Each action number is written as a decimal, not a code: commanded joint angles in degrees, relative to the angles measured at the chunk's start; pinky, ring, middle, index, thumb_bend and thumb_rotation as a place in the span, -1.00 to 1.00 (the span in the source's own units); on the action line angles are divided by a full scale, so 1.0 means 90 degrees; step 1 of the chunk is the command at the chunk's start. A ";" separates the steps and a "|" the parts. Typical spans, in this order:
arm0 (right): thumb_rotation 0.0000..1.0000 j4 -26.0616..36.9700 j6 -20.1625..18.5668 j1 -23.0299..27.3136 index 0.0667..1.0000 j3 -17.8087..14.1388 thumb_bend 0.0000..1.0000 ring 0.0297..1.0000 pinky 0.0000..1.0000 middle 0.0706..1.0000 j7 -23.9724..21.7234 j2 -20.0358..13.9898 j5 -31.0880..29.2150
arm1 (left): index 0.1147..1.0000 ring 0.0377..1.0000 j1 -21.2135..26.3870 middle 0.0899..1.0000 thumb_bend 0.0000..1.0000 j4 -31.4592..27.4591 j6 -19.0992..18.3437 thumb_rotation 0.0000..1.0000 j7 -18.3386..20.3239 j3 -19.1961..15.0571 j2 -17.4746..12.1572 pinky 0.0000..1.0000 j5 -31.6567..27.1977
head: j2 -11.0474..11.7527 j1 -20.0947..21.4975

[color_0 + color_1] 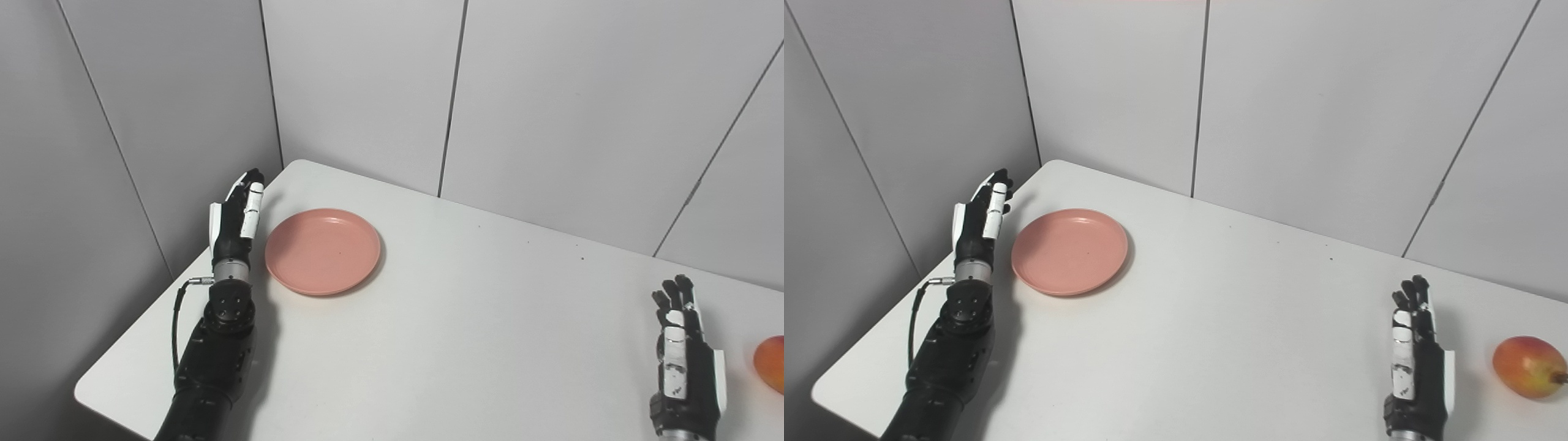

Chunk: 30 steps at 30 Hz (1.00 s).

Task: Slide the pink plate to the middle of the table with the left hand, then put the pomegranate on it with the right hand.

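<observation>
Presently, both the left hand (236, 220) and right hand (1418, 355) are empty, fingers extended; an off-centre push could spin the pink plate (323, 250) aside.

left hand (237, 215) at our 10 o'clock, edge-on, fingers straight, holding nothing | right hand (1416, 358) at our 4 o'clock, fingers extended, empty

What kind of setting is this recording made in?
Probably a lab test booth: a bare white table boxed in by plain grey partition panels, with only a pink plate and a pomegranate as props.
</observation>
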State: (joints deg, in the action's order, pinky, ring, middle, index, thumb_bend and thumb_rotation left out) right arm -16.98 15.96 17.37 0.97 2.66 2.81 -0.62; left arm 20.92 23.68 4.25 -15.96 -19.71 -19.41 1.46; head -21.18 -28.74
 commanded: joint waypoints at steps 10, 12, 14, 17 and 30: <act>0.90 -0.0198 0.0112 -0.0278 0.90 -0.0009 -0.03 0.87 1.00 0.88 -0.0099 -0.0074 -0.0043 | 0.68 0.71 0.0303 0.71 0.43 0.0239 0.0074 1.00 -0.0114 -0.0013 -0.0094 0.70 -0.0059 | -0.0059 0.0054; 0.89 -0.0204 0.0132 -0.0274 0.90 -0.0020 -0.05 0.87 1.00 0.88 -0.0120 -0.0075 -0.0098 | 0.69 0.74 0.0284 0.72 0.41 0.0202 -0.0024 1.00 -0.0085 0.0075 -0.0076 0.74 0.0013 | -0.0066 0.0056; 0.86 -0.0171 0.0118 -0.0276 0.90 -0.0038 -0.07 0.87 1.00 0.88 -0.0128 -0.0056 -0.0167 | 0.70 0.75 0.0285 0.73 0.34 0.0230 0.0043 1.00 -0.0027 0.0141 -0.0047 0.77 0.0006 | -0.0076 0.0083; 0.88 -0.0176 0.0098 -0.0283 0.89 -0.0024 -0.04 0.86 1.00 0.87 -0.0091 -0.0078 -0.0097 | 0.73 0.78 0.0276 0.76 0.33 0.0267 0.0070 1.00 0.0077 0.0199 -0.0001 0.79 -0.0074 | -0.0084 0.0080; 0.90 -0.0058 0.0023 -0.0321 0.89 -0.0007 -0.01 0.84 0.96 0.86 -0.0079 -0.0111 -0.0020 | 0.78 0.83 0.0294 0.81 0.23 0.0467 0.0281 1.00 0.0449 0.0495 0.0125 0.79 -0.0331 | -0.0147 0.0044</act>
State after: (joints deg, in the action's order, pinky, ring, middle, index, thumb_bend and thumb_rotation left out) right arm -16.04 15.93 16.89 0.96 2.50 2.13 -0.89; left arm 21.62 28.78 6.39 -14.28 -16.65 -18.83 -1.10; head -22.32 -28.48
